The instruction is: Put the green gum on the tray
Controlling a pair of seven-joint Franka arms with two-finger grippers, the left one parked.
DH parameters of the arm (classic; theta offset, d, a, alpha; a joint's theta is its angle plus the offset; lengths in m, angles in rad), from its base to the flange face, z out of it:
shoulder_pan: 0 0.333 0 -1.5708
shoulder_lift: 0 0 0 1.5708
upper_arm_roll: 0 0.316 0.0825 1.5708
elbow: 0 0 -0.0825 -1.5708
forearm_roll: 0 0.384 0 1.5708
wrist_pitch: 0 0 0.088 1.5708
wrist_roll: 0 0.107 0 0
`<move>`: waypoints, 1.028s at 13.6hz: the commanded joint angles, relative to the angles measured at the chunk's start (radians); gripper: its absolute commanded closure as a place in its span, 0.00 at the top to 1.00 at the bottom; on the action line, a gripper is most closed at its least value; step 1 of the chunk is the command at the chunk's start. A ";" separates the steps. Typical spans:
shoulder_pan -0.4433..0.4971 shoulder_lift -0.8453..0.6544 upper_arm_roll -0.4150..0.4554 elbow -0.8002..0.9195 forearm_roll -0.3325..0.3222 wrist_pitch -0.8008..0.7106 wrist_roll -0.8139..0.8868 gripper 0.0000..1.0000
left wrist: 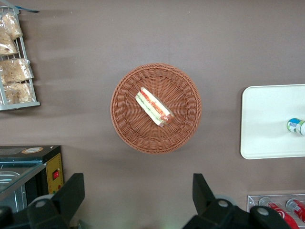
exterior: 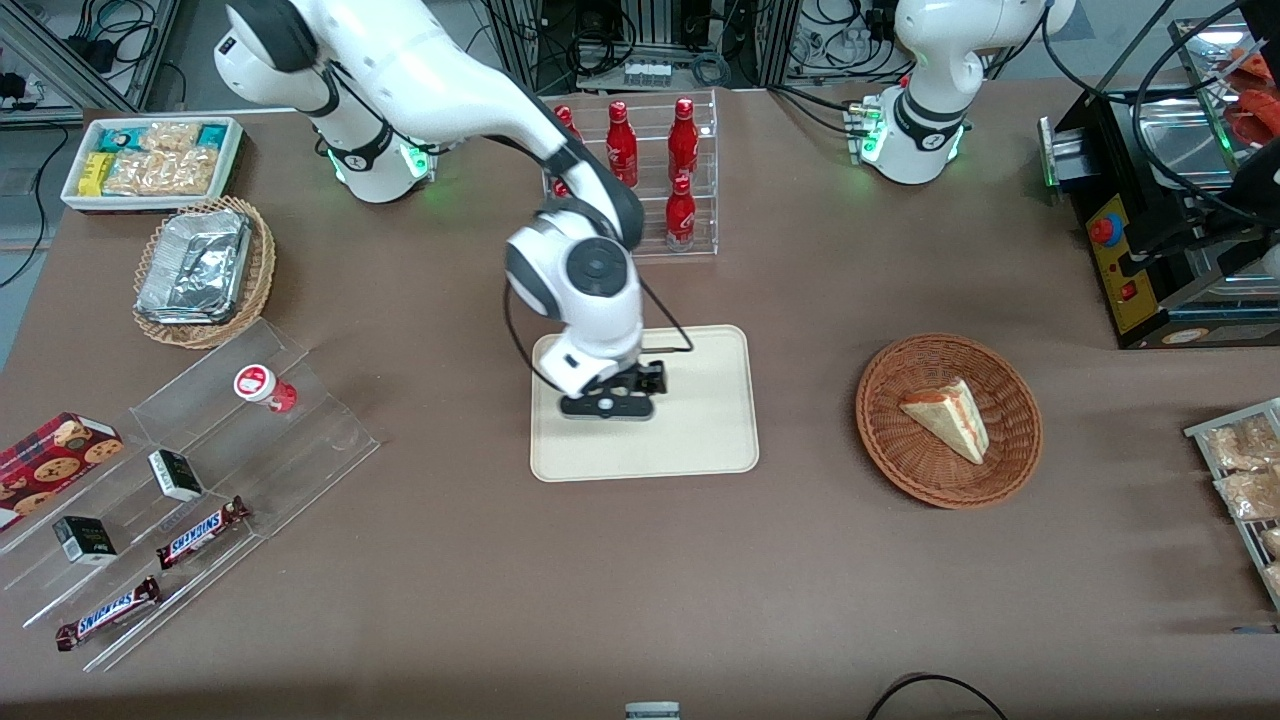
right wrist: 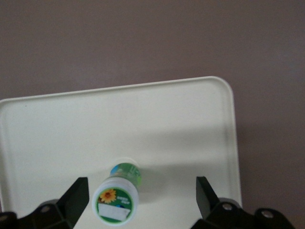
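Note:
The green gum point(right wrist: 116, 199) stands upright on the cream tray point(right wrist: 143, 119), its white lid with the green-and-orange label facing up. My right gripper point(right wrist: 141, 191) is open and hangs well above the tray, a finger on each side of the gum, which stands nearer one finger and free of both. In the front view the gripper point(exterior: 607, 408) is over the tray point(exterior: 700, 420) at the edge toward the working arm's end and hides the gum. The gum point(left wrist: 296, 126) also shows on the tray point(left wrist: 267, 119) in the left wrist view.
A rack of red bottles point(exterior: 680, 170) stands farther from the front camera than the tray. A wicker basket with a sandwich point(exterior: 948, 420) lies toward the parked arm's end. A red canister point(exterior: 262, 385) sits on a clear shelf with snack bars toward the working arm's end.

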 commanded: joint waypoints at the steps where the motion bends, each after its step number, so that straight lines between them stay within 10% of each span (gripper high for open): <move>1: -0.044 -0.206 0.013 -0.135 0.006 -0.124 -0.041 1.00; 14: -0.556 -0.519 0.005 -0.103 0.033 -0.547 -0.634 1.00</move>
